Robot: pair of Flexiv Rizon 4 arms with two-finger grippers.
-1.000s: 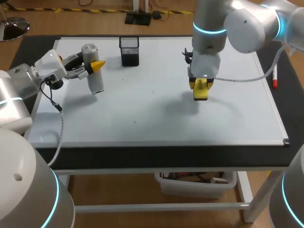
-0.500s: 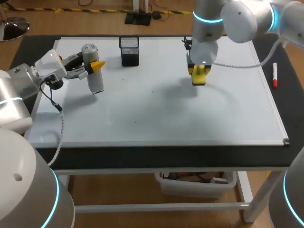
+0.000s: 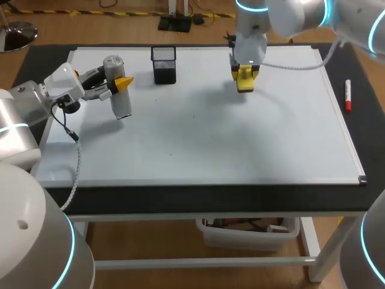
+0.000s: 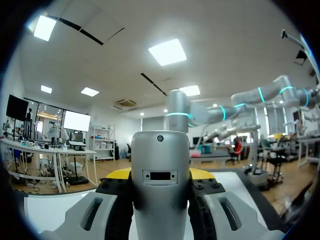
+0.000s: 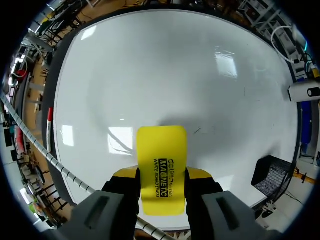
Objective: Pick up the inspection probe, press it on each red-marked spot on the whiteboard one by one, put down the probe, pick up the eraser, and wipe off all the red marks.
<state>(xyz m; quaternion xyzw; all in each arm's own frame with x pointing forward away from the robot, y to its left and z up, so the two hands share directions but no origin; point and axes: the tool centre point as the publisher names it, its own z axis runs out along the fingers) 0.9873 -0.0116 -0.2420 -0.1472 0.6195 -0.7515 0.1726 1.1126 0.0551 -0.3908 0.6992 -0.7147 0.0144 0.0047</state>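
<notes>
A silver inspection probe (image 3: 117, 89) stands upright over the whiteboard's (image 3: 198, 144) left part, with my left gripper (image 3: 120, 84) shut on it from the side. In the left wrist view the probe (image 4: 160, 187) fills the gap between the yellow-tipped fingers (image 4: 119, 174). My right gripper (image 3: 243, 77) is shut on the yellow eraser (image 3: 244, 80) near the board's far edge, right of the middle. In the right wrist view the eraser (image 5: 161, 167) points down at the whiteboard (image 5: 165, 75), its shadow just ahead. I see no red marks, only a few tiny dark specks.
A black mesh pen holder (image 3: 164, 64) stands at the far edge between the two grippers, also seen as the holder (image 5: 272, 182) in the right wrist view. A red marker (image 3: 348, 96) lies on the black table, just right of the board's frame.
My right arm has carried the eraser from the board's middle away to its far edge. The left arm and the probe have kept still.
</notes>
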